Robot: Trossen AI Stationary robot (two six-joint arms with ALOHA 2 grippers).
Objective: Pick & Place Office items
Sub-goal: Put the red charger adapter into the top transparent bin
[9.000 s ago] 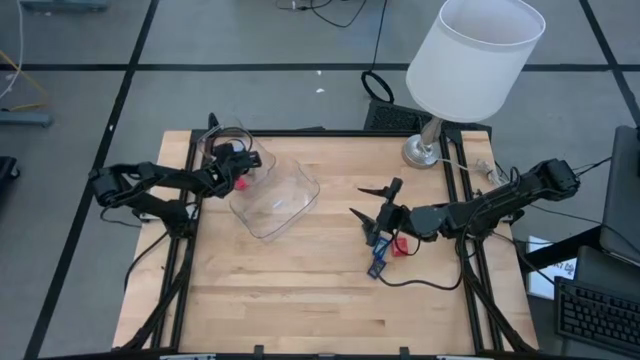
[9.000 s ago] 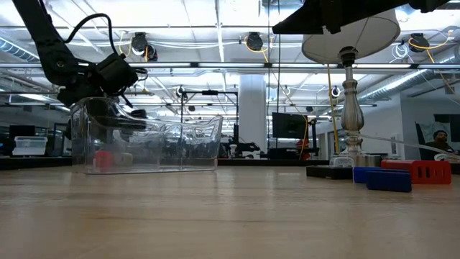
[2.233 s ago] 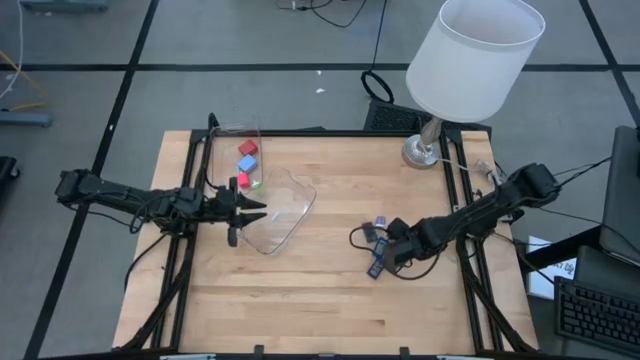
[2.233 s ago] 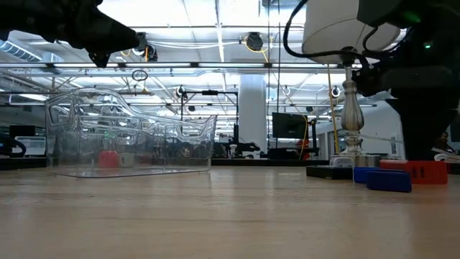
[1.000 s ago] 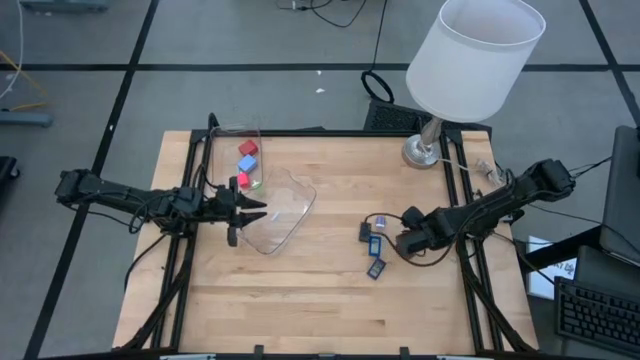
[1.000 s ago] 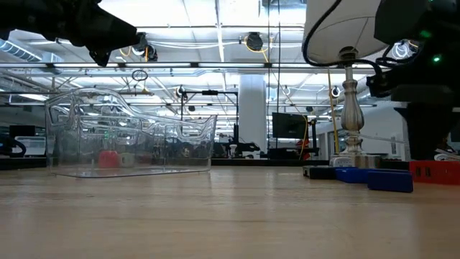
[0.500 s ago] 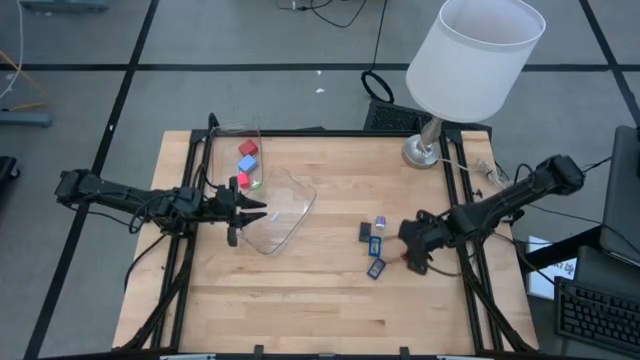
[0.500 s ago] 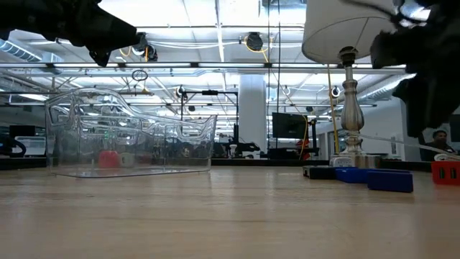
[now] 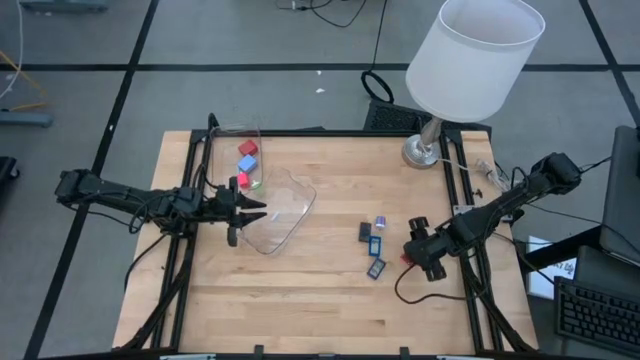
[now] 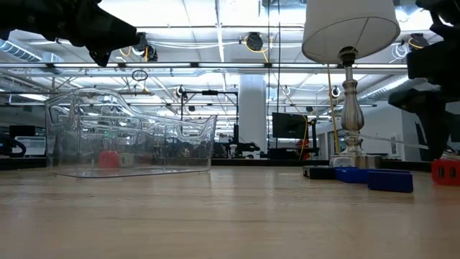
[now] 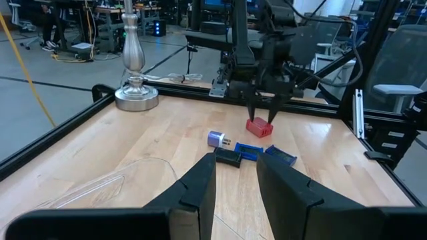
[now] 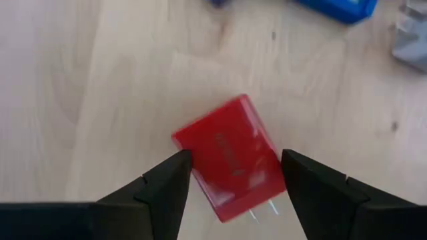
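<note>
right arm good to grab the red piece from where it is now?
Probably yes. The right gripper is open right above the red piece, one finger on each side, with bare table around it. The nearest blue piece lies apart.

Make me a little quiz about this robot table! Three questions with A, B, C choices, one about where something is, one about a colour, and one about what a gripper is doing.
1. Where is the lamp?
A. At the table's far right corner
B. Inside the clear container
C. In the left gripper

2. What colour is the piece right under the right gripper?
A. Green
B. Red
C. Yellow

3. What is the right gripper doing?
A. Shut on a blue piece
B. Open, with the piece between its fingers
C. Resting inside the container

Answers:
1. A: the high view shows its base on the far right corner of the table.
2. B: the right wrist view shows a red block on the wood.
3. B: its fingers stand apart on either side of the block, not visibly touching it.

The left gripper waits open at the clear container.
</note>
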